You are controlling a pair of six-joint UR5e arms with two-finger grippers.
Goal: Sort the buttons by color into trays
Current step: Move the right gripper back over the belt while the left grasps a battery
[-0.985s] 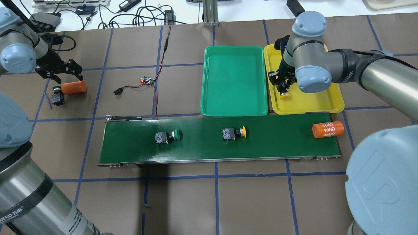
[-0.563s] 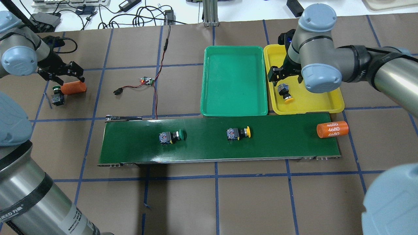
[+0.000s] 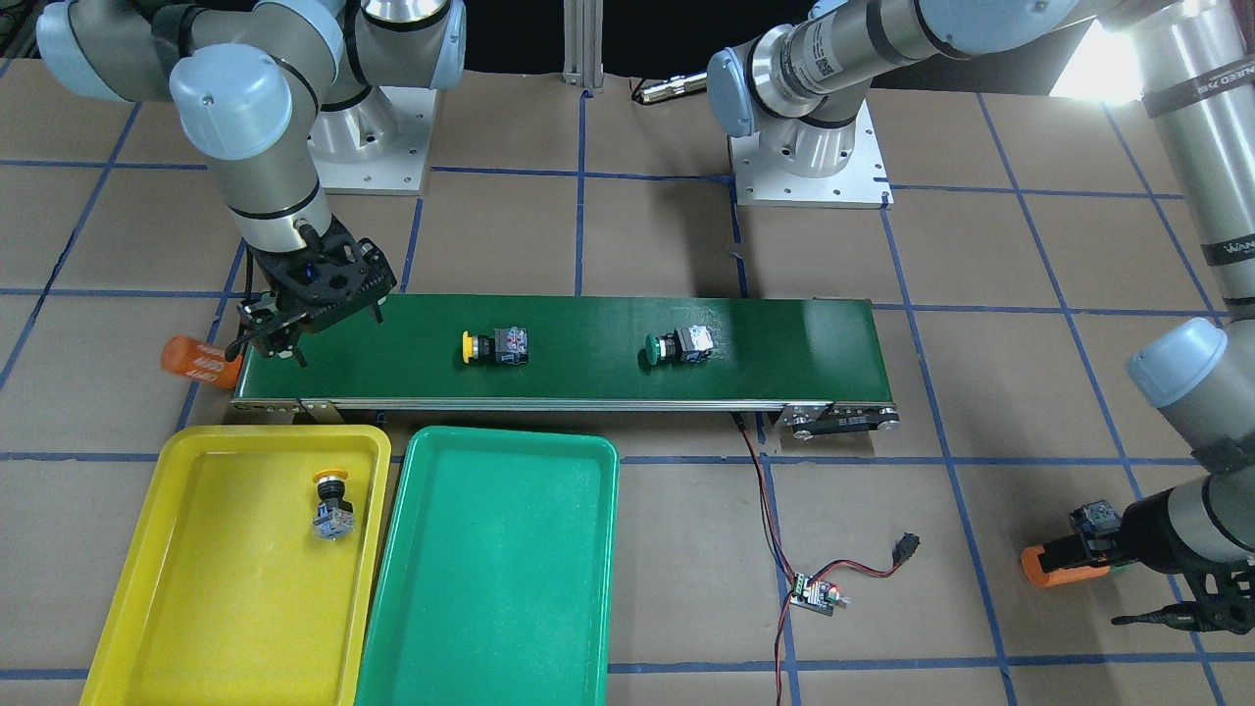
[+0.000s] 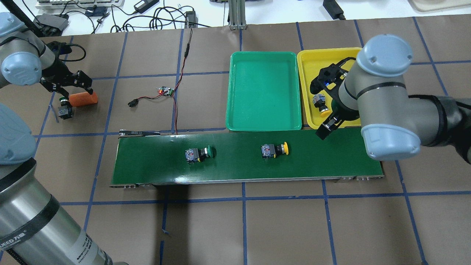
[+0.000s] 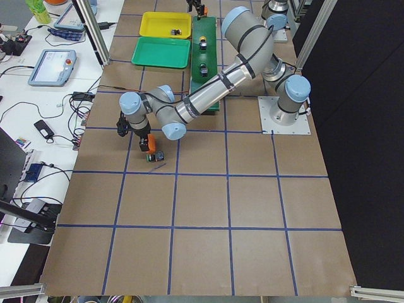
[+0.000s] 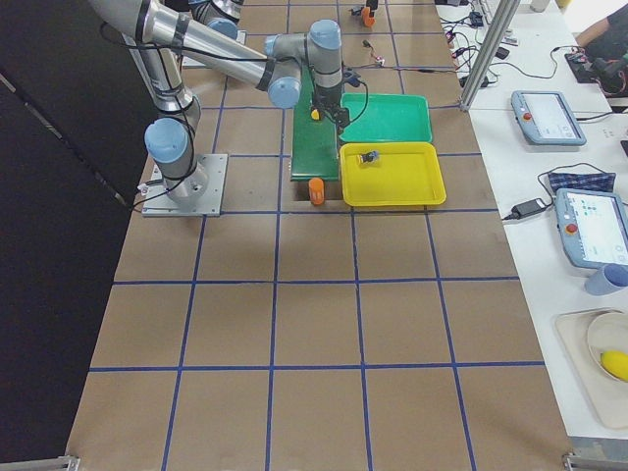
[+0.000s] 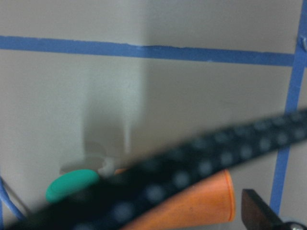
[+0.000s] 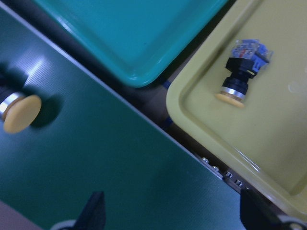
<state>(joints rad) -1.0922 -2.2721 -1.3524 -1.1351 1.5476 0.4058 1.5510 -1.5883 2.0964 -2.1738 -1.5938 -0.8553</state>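
**Four buttons, two trays, two cylinders**

I count four buttons. Two have yellow caps: the yellow button in the tray [image 4: 321, 105] and the yellow button on the belt [image 4: 274, 149]. Two have green caps: the green button on the belt [image 4: 199, 153] and the green button on the paper [image 4: 65, 109].

There are two trays, one yellow tray [image 3: 225, 608] and one green tray [image 4: 263, 92]. I see two orange cylinders, the first orange cylinder [image 4: 82, 98] and the second orange cylinder [image 3: 194, 359]. There is one conveyor belt [image 4: 239, 167] and one circuit board [image 4: 166, 91].

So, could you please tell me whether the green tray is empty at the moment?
Empty: the green tray shows only bare floor in the overhead and front views; the one sorted button lies in the yellow tray.
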